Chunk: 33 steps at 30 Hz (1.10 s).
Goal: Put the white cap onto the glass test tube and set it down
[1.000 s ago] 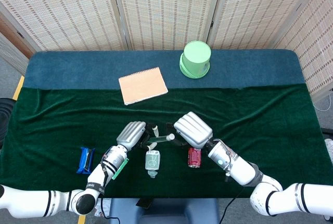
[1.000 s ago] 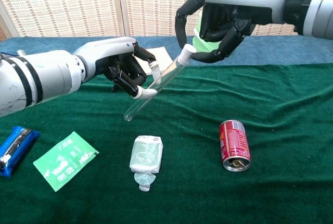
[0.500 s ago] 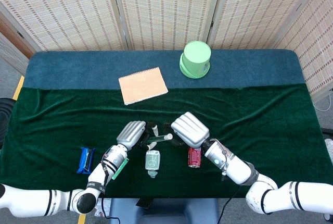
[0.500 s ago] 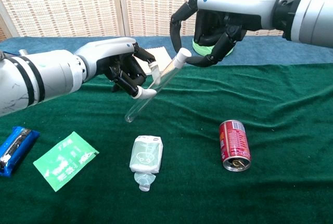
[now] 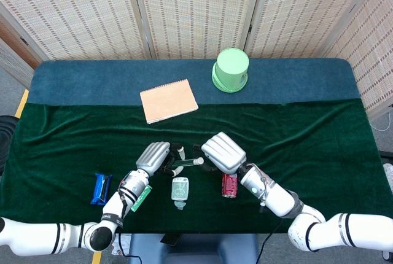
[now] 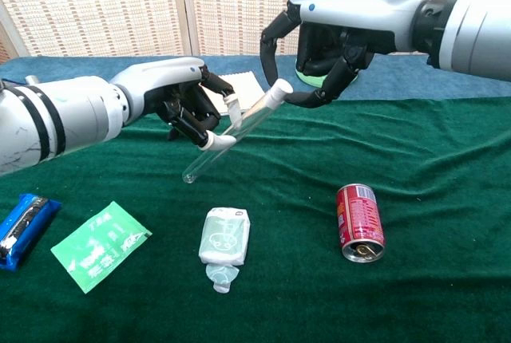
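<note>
Since a second ago my right hand (image 6: 319, 48) has let go and spread wide above the white cap (image 6: 279, 90) — now seated — while my left hand (image 6: 188, 104) pinches the glass test tube (image 6: 227, 135) tilted, clear of the cloth, for setting down.

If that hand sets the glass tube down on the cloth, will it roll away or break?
The tube is round and smooth, so it could roll, though the soft green cloth probably slows it. Being thin clear glass, it likely cracks if the left hand squeezes hard.

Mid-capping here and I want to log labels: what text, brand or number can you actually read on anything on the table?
None can be read.
Red can: pale marks on its side, too blurred.
Green packet: white print, too small.
Blue wrapper: pale print, too blurred.
White-green pouch: a green drawing, no legible words.
Notebook: plain cover.
</note>
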Each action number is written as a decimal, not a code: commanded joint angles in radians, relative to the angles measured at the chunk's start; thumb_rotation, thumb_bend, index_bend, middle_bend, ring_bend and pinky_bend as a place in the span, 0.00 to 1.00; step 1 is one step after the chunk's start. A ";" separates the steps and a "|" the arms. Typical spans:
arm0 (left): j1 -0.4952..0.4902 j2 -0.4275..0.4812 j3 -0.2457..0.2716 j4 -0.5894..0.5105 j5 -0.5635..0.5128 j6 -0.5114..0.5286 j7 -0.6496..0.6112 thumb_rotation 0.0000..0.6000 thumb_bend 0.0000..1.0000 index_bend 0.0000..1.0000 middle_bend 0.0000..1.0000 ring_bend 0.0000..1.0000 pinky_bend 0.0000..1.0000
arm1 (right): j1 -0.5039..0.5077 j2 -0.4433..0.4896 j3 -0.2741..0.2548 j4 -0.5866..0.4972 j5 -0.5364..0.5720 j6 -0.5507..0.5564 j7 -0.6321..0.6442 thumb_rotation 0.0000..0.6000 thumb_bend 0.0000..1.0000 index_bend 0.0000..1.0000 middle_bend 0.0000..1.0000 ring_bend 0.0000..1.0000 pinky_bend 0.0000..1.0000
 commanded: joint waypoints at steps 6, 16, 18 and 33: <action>-0.002 -0.004 0.000 0.012 -0.006 0.000 0.002 1.00 0.53 0.68 0.89 0.81 0.81 | 0.002 -0.001 0.000 0.007 0.009 -0.004 0.012 1.00 0.65 0.36 1.00 1.00 1.00; -0.004 -0.004 0.015 0.018 0.005 0.031 0.049 1.00 0.53 0.68 0.89 0.81 0.81 | -0.013 0.010 0.003 0.006 -0.019 0.015 0.064 1.00 0.65 0.17 1.00 1.00 1.00; 0.000 0.009 0.017 0.020 0.007 0.040 0.060 1.00 0.53 0.68 0.89 0.81 0.81 | -0.028 0.033 0.002 -0.004 -0.035 0.032 0.083 1.00 0.65 0.17 1.00 1.00 1.00; 0.025 0.030 0.104 0.180 0.005 0.095 0.247 1.00 0.53 0.67 0.89 0.81 0.81 | -0.196 0.234 -0.044 -0.012 -0.153 0.176 0.238 1.00 0.65 0.17 1.00 1.00 1.00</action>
